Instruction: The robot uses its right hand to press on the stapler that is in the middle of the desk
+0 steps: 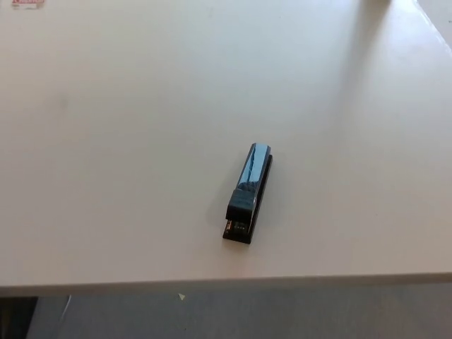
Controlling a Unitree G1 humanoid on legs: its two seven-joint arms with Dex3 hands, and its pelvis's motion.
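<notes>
A dark blue and black stapler (248, 193) lies flat on the pale desk (141, 141), a little right of the middle and near the front edge. Its long axis runs from near-left to far-right, with the open jaw end toward me. Neither of my hands shows in the head view, and nothing touches the stapler.
The desk's front edge (226, 281) crosses the bottom of the view, with grey floor (247, 314) below it. A small red and white object (27, 3) sits at the far left corner. A soft shadow falls across the far right of the desk.
</notes>
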